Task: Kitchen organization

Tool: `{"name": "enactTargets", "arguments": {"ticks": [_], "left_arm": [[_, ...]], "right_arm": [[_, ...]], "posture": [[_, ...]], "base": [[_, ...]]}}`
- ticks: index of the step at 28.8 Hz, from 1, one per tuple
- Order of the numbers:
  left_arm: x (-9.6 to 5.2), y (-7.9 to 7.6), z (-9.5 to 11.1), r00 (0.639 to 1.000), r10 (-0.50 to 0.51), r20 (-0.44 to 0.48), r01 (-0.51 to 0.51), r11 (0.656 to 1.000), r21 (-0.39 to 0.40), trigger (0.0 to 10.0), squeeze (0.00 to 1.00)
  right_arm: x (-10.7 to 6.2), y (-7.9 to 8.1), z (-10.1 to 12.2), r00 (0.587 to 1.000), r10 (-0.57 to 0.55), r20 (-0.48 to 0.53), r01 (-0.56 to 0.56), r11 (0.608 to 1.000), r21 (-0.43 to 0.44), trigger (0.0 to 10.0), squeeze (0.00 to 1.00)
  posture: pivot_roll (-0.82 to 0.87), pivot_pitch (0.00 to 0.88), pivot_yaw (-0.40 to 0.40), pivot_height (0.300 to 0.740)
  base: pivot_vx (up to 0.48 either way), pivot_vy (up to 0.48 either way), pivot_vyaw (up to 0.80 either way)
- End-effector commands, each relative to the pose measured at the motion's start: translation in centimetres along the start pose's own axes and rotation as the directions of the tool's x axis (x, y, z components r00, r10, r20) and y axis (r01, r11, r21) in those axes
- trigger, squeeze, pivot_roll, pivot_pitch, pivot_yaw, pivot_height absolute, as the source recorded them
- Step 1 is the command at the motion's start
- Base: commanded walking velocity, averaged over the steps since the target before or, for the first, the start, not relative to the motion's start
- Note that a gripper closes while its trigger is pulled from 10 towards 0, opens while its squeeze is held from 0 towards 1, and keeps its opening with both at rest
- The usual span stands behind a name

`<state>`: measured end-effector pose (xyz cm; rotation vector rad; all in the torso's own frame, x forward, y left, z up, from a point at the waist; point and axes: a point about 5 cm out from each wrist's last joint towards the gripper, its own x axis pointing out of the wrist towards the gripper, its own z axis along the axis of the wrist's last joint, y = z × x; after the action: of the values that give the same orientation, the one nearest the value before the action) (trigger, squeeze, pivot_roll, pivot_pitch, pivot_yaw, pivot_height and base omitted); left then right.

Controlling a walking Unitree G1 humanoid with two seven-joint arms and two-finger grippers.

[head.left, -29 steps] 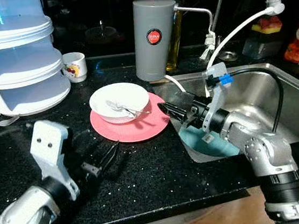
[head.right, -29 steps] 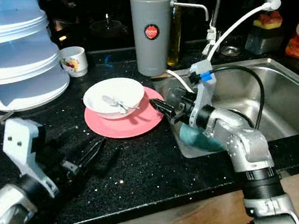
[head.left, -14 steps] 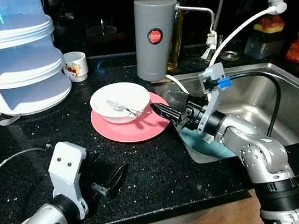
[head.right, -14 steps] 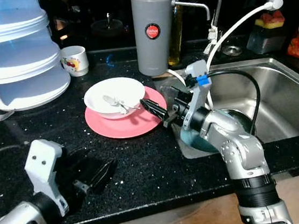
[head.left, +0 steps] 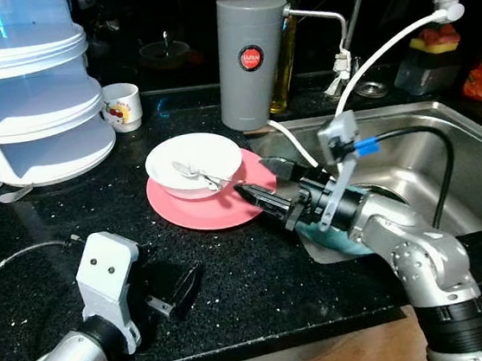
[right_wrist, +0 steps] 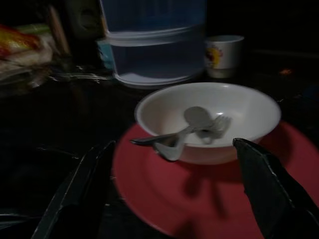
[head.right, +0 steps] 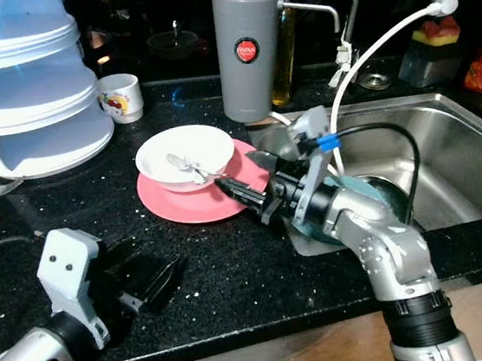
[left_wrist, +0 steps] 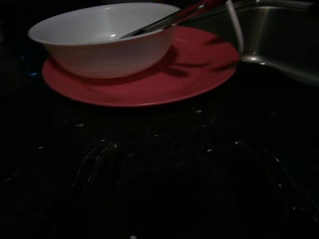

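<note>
Bowl (head.left: 192, 160) with cutlery on pink plate (head.left: 218, 207), just ahead of right tool (head.left: 251, 192), fingers spread, empty.

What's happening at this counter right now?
The right gripper reaches from the sink side over the rim of the pink plate, fingers open toward the white bowl, which holds a spoon and fork. Nothing is grasped yet. The left gripper rests low over the black counter, pointed at the same plate.

Our head cameras look down on the black speckled counter (head.left: 233, 260); both wrist views closely share the white ceramic bowl (right_wrist: 209, 122).
</note>
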<state>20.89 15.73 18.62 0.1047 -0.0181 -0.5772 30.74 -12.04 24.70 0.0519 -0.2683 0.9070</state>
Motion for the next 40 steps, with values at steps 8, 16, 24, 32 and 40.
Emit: {"name": "enactTargets", "arguments": {"ticks": [8, 16, 24, 32, 40], "left_arm": [[0.3, -0.8, -1.1, 0.996, -0.076, -0.044, 0.076, 0.997, -0.016, 10.0, 0.00], [0.3, -0.7, -1.3, 0.996, -0.076, -0.049, 0.076, 0.997, -0.011, 10.0, 0.00], [0.4, -0.7, -1.4, 0.995, -0.084, -0.049, 0.084, 0.996, -0.009, 10.0, 0.00], [0.7, -0.8, -1.5, 0.994, -0.101, -0.046, 0.101, 0.995, -0.002, 10.0, 0.00], [0.8, -0.9, -1.7, 0.992, -0.113, -0.048, 0.113, 0.994, -0.003, 10.0, 0.00]], "right_arm": [[0.3, -0.9, 0.0, 0.995, -0.094, 0.020, 0.095, 0.992, -0.077, 10.0, 0.00], [0.5, -0.6, 0.1, 0.997, -0.068, 0.033, 0.070, 0.994, -0.080, 10.0, 0.00], [0.7, 0.8, -0.6, 0.999, 0.047, -0.007, -0.048, 0.995, -0.089, 10.0, 0.00], [1.3, 1.2, -1.2, 0.999, 0.050, -0.013, -0.051, 0.996, -0.078, 10.0, 0.00], [1.7, 1.6, -1.2, 0.998, 0.055, 0.012, -0.054, 0.997, -0.054, 10.0, 0.00]], "posture": [[0.00, 0.057, -0.044, 0.740], [0.01, 0.060, -0.047, 0.740], [0.00, 0.059, -0.048, 0.740], [0.01, 0.039, -0.050, 0.740], [0.00, 0.025, -0.050, 0.740]], "base": [[0.000, 0.000, 0.00], [0.000, 0.000, 0.00], [0.000, 0.000, 0.00], [0.000, 0.000, 0.00], [0.000, 0.000, 0.00]]}}
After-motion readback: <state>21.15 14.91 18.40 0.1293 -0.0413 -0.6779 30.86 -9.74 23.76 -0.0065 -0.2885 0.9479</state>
